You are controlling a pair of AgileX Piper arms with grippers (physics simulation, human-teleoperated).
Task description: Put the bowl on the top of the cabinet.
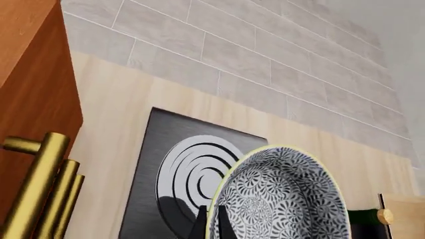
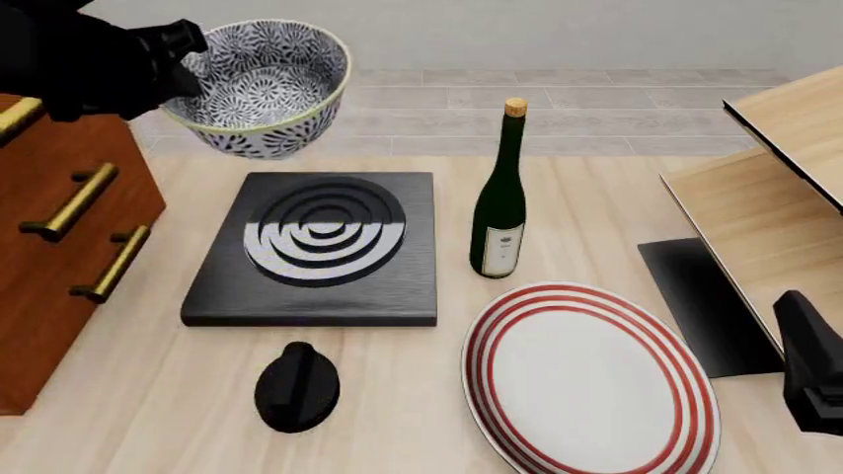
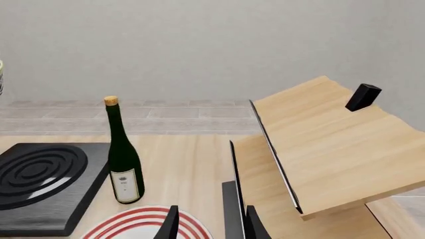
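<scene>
The bowl (image 2: 264,87) hangs in the air above the far left part of the desk (image 2: 421,395), tilted so its patterned inside faces forward, and it is raised past the far edge of the black hob plate (image 2: 320,247). My left gripper (image 1: 211,221) has its fingers pinched on the bowl's pale rim, one tip inside and one outside, as my left wrist view shows. The bowl is just beside the cabinet (image 2: 59,247), which stands along the desk's left edge with its brass handles (image 2: 69,202) facing the hob; the bowl is not resting on the cabinet's top. Near the middle of the desk a dark green bottle (image 2: 500,197) stands upright just right of the hob. At the near edge lie the white plate with red rings (image 2: 586,385) and, to its left, a small black knob-like object (image 2: 296,385). My right gripper (image 3: 209,224) hovers low near the desk's near right corner, beside the pale wooden shelf unit (image 2: 764,197), with its fingers spread apart and nothing between them.
</scene>
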